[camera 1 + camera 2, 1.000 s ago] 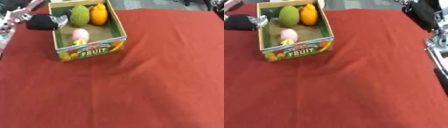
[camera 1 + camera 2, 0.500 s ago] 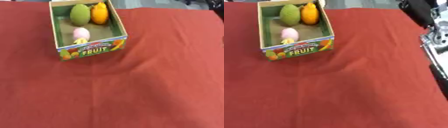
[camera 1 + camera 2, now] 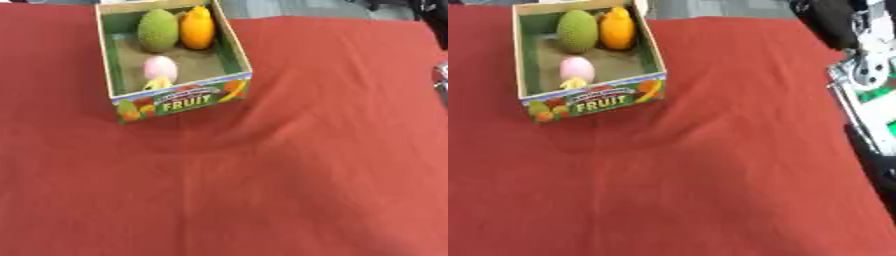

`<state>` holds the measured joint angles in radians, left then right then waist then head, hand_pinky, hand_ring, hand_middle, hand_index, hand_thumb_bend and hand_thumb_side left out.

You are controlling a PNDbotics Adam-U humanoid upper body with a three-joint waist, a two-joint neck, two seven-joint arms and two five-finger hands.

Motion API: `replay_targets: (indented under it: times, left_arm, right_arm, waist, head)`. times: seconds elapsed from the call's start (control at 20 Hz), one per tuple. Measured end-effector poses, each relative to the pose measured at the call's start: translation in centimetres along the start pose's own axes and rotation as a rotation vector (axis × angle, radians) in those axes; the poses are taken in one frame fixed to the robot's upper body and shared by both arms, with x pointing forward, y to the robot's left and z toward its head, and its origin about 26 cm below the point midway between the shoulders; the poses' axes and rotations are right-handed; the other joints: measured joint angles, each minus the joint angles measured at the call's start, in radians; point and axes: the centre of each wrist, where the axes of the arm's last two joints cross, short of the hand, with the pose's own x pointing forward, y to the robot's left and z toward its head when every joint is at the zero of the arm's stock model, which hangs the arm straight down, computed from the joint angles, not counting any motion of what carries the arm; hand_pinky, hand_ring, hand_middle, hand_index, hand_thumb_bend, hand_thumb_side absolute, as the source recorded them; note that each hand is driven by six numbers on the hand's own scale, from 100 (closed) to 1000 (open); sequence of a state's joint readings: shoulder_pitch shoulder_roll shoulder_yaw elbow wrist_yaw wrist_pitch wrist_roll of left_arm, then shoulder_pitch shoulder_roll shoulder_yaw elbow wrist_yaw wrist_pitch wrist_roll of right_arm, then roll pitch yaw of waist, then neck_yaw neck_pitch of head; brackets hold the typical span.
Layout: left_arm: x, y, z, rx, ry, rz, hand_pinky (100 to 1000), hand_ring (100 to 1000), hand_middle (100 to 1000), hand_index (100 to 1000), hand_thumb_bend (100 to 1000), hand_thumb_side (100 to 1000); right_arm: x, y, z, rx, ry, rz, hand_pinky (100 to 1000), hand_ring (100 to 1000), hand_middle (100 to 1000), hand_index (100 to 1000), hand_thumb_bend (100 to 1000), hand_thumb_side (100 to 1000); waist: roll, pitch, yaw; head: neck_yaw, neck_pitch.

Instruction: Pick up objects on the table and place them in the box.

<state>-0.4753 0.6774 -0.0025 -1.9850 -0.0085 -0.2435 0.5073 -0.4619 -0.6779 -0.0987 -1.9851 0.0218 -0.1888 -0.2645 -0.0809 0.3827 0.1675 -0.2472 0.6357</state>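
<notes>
A cardboard box [image 3: 185,98] with "FRUIT" printed on its front wall stands on the red cloth at the upper left. Inside, a green fruit [image 3: 157,30] and an orange fruit [image 3: 197,27] lie side by side at the back. A pink round object [image 3: 160,67] sits nearer the front, with a small yellow piece [image 3: 157,84] just before it. The right hand shows in part at the right edge. No loose object lies on the cloth.
The red cloth [image 3: 289,185] covers the table, with faint creases near the box. Black and silver arm parts [image 3: 866,55] stand past the cloth's right edge in the right eye view. A grey floor strip [image 3: 719,7] runs along the far edge.
One second ago a black hand was at the box's left wall; it has withdrawn out of view. The box and its contents have stayed in place.
</notes>
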Motion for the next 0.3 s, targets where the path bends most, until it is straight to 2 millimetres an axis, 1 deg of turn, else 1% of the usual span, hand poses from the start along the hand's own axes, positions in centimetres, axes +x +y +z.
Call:
replay_targets:
  times: [0.2,0.25,0.3]
  left_arm:
    - [-0.34,-0.27,0.93,0.066,0.018,0.044,805,803,770,871,100,791]
    - [-0.36,-0.36,1.00,0.073,0.014,0.055,808,819,783,875,117,741]
    - [-0.38,-0.41,1.05,0.078,0.006,0.066,808,820,785,877,142,718]
  right_arm:
    - [0.05,0.42,-0.19,-0.044,-0.055,-0.014,862,805,692,825,100,560]
    - [0.05,0.52,-0.21,-0.052,-0.068,-0.018,860,806,695,825,100,558]
    - [0.03,0.63,-0.16,-0.057,-0.079,-0.021,858,808,699,825,100,556]
  waist:
    - [0.000,0.000,0.000]
    - [0.000,0.000,-0.001]
    - [0.000,0.000,-0.001]
  head:
    - [0.001,-0.005]
    - [0.003,-0.005]
    - [0.004,-0.005]
